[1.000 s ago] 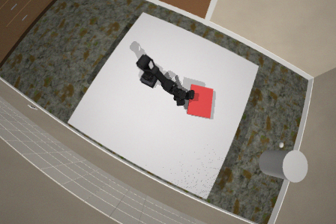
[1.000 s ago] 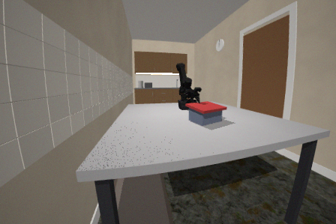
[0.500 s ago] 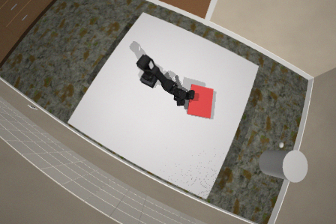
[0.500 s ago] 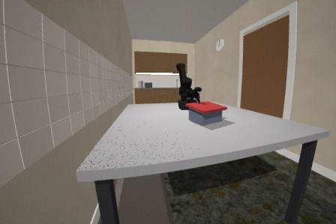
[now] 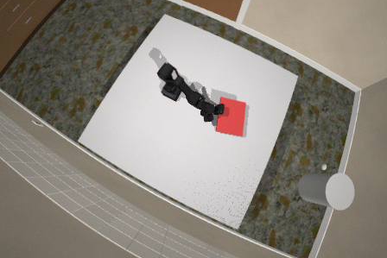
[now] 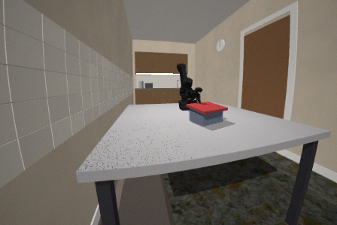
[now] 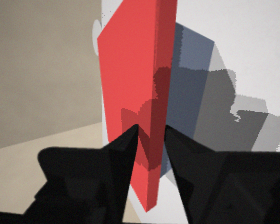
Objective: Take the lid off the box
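Observation:
The red lid (image 5: 232, 116) sits on top of the grey-blue storage box (image 6: 205, 118) on the white table, right of the arm's base. In the exterior view the lid (image 6: 207, 107) looks slightly raised at the arm's side. My gripper (image 5: 218, 110) is at the lid's near edge and is shut on that edge. In the wrist view the two black fingers pinch the red lid's rim (image 7: 141, 100), with the blue-grey box (image 7: 187, 85) just beyond it.
The arm's base (image 5: 169, 81) stands near the table's middle. A grey cylinder (image 5: 326, 189) is on the floor off the table's right corner. A tiled wall runs along one side, and a brown door (image 6: 265, 66) is beyond the table.

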Available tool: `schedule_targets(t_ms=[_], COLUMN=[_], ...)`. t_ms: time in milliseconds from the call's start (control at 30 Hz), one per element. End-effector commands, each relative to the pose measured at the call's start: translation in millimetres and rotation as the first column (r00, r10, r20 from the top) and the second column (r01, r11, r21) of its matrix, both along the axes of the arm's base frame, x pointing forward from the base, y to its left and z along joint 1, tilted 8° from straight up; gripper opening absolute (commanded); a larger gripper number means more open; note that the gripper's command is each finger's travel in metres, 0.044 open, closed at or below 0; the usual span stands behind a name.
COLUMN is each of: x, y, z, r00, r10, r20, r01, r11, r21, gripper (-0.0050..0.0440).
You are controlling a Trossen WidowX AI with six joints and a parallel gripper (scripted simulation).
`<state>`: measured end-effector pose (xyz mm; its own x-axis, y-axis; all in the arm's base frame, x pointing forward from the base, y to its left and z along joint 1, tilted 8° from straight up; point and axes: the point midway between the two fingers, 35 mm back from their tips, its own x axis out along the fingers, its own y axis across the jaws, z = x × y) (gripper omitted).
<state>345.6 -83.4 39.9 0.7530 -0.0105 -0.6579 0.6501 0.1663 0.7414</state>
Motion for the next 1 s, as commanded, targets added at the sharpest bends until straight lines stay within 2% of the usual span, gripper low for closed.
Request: schedule_targets(t_ms=[0,400,967], x=[0,1,4], y=[0,0,3], z=[-2,-2,22], r00=[1.000,1.000,1.000], r10=[-0.002,-0.002,-0.008], r20=[-0.008,-0.008,-0.010], r01=[0.002,0.002,0.008], r11=[1.000,1.000,1.000], r21=[0.001,0.001,0.003], gripper=[-0.0050,-0.0050,-0.0050])
